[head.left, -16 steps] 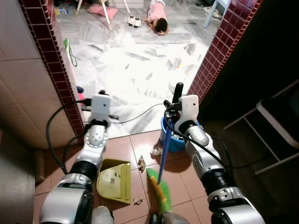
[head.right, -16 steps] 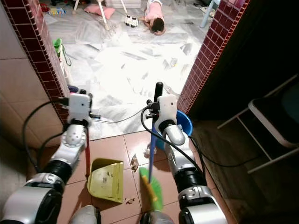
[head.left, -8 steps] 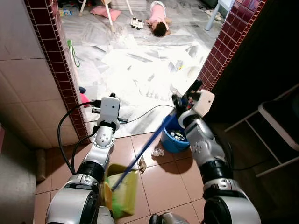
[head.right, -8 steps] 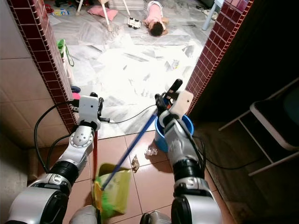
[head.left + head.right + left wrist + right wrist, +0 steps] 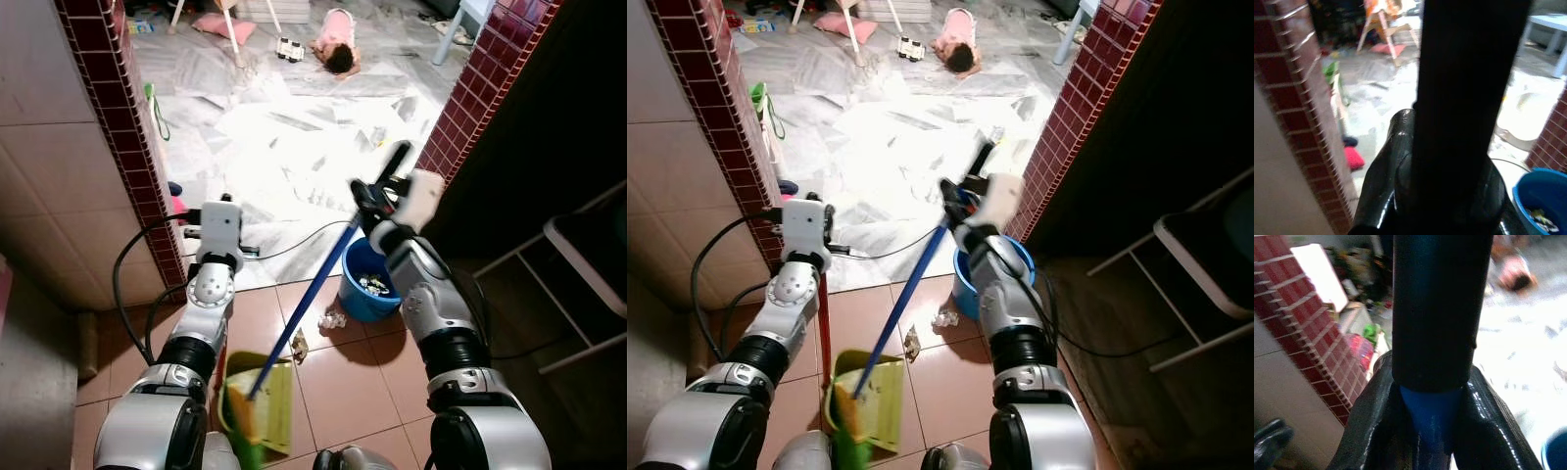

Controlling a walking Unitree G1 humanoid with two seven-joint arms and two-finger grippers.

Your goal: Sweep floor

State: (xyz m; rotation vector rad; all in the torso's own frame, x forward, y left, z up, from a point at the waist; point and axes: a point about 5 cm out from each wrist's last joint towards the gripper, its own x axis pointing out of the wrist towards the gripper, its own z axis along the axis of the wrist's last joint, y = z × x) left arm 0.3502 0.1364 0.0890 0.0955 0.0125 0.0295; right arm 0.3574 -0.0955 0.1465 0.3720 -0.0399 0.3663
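Note:
My right gripper [image 5: 377,194] is shut just below the black grip of a blue-handled broom [image 5: 309,308], which slants down to the left. In the right wrist view its fingers [image 5: 1371,416] clamp that handle [image 5: 1435,308]. The broom's green bristles [image 5: 241,436] lie on the yellow-green dustpan [image 5: 276,401], which sits on the brown tiles. My left gripper [image 5: 221,204] is shut on the dustpan's upright handle [image 5: 824,323], seen as a dark pole [image 5: 1464,98] in the left wrist view. Scraps of litter [image 5: 332,319] lie between the dustpan and the bucket.
A blue bucket [image 5: 345,284] with trash stands by the right brick pillar [image 5: 480,88]. Another brick pillar [image 5: 127,137] rises at the left. A cable [image 5: 294,240] crosses the marble floor. A person [image 5: 336,39] lies far back. A chair [image 5: 588,255] stands at the right.
The broom swung from nearly upright beside the dustpan to slanting left, its bristles now on the dustpan. My right gripper rose and shifted toward the doorway. The left gripper kept its hold.

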